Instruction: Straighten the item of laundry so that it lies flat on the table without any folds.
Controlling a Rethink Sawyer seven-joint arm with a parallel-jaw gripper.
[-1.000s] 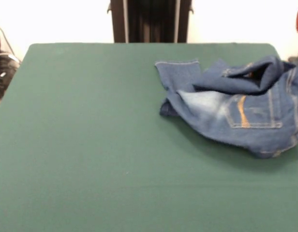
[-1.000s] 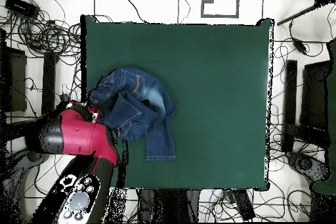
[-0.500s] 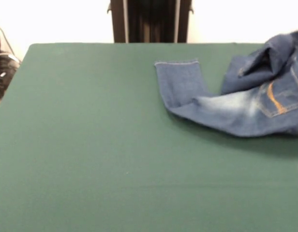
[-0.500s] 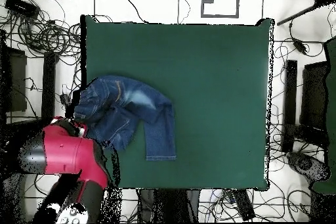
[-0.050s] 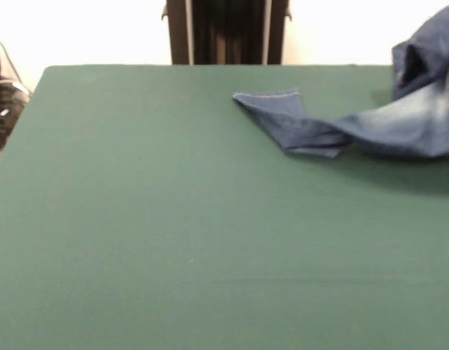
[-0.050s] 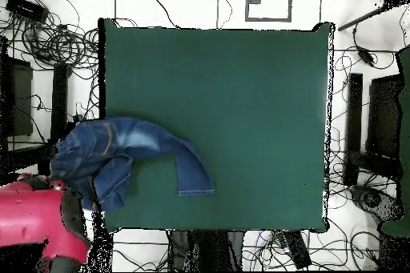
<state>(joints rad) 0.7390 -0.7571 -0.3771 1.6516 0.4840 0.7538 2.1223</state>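
Observation:
The item of laundry, dark blue jeans with a faded patch, is stretched across the table at the right. One leg is twisted, with its cuff on the green top. The waist end is raised off the surface at the picture's right edge. From above, the jeans hang over the table's left edge, with the leg trailing to the cuff. The red arm sits just beyond the waist end and covers my gripper, which holds that raised end.
Tangled cables and black equipment lie on the floor around the table. More cables show at the far left of the front view. The jeans take up only the corner near the arm.
The arm has drawn back off the table's edge, dragging the waist end with it. The bunched jeans have stretched out and one leg now trails behind.

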